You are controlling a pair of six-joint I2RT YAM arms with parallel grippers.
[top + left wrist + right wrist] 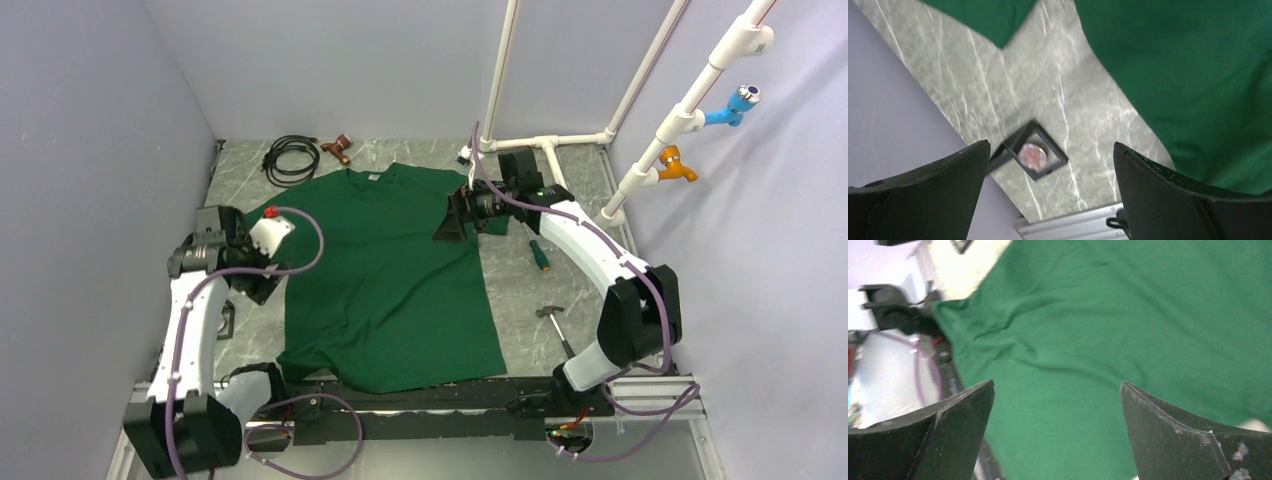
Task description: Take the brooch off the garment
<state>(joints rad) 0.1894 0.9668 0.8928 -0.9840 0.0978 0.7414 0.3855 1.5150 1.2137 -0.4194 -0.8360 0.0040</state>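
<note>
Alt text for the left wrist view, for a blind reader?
The brooch lies in a small black square frame on the grey marbled table, seen between the open jaws of the left gripper. The green garment fills the upper right.

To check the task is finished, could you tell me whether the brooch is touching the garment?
Apart. The left wrist view shows bare table between the brooch and the garment.
</note>
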